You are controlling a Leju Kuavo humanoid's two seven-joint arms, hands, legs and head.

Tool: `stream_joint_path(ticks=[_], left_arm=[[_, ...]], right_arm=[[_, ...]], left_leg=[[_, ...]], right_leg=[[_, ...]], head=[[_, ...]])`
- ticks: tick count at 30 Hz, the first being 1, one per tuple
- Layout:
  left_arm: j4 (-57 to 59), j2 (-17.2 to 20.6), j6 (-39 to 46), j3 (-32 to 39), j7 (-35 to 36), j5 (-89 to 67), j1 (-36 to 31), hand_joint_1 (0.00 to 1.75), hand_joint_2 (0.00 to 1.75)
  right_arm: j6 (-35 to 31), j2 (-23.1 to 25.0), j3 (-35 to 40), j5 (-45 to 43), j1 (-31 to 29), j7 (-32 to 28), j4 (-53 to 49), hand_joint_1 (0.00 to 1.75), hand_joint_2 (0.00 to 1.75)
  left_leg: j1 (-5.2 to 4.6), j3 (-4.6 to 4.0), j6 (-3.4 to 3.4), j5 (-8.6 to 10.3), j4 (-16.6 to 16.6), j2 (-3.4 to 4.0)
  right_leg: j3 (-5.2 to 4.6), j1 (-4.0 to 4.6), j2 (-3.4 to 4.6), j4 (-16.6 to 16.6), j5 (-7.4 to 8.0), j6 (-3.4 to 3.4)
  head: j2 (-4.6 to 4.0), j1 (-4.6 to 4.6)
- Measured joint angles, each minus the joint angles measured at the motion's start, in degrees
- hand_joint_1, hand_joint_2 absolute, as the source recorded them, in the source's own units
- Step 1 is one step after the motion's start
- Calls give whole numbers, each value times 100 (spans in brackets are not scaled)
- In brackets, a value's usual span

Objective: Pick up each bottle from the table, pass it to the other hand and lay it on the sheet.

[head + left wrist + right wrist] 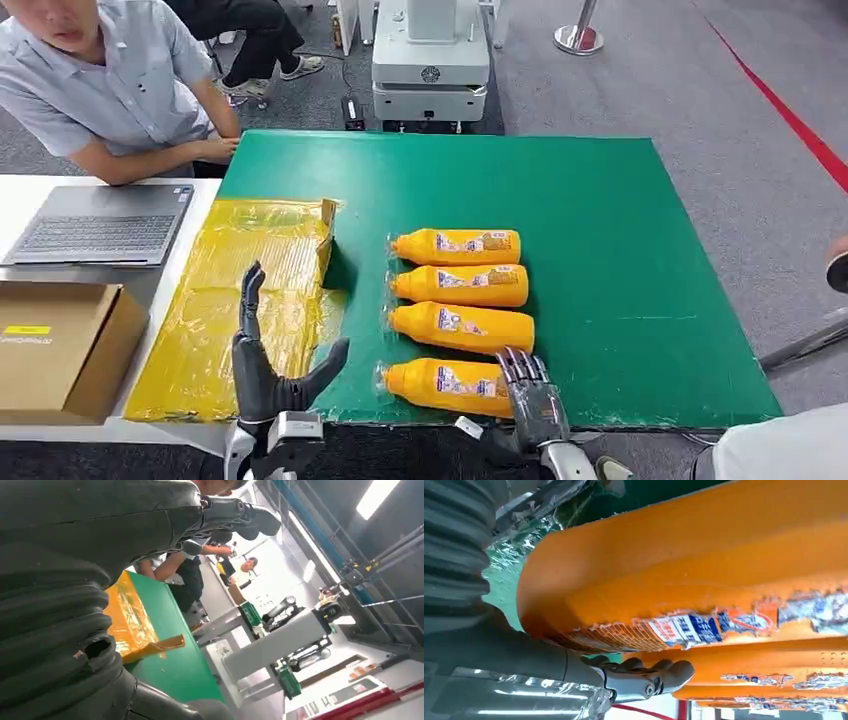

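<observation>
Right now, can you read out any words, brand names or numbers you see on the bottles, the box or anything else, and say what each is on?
No text can be read for certain.
Orange bottles: printed labels, blurred in the head view, torn and smeared up close in the right wrist view.
Cardboard box: yellow sticker with small print beneath it, too small.
White machine: round emblem, unreadable.
Laptop: keys too small.

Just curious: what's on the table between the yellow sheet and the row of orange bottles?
Nothing but bare green mat. The head view shows that strip between the yellow sheet and the orange bottles.
</observation>
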Motion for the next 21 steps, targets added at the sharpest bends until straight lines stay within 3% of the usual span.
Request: stream_joint_path(ticks=[1, 21], left_arm=[[17, 0, 2, -2, -2, 9, -7, 0, 175], [267, -4, 2, -59, -127, 195, -155, 0, 175]], right_arm=[[4, -2, -2, -28, -6, -24, 15, 175, 175], [420, -94, 7, -660, -209, -367, 312, 175, 175]], left_leg=[[0, 0, 0, 0, 0, 0], [0, 0, 0, 0, 0, 0]], right_leg=[[0, 0, 0, 0, 0, 0], [0, 0, 0, 0, 0, 0]], head=[[0, -4], [0, 11]])
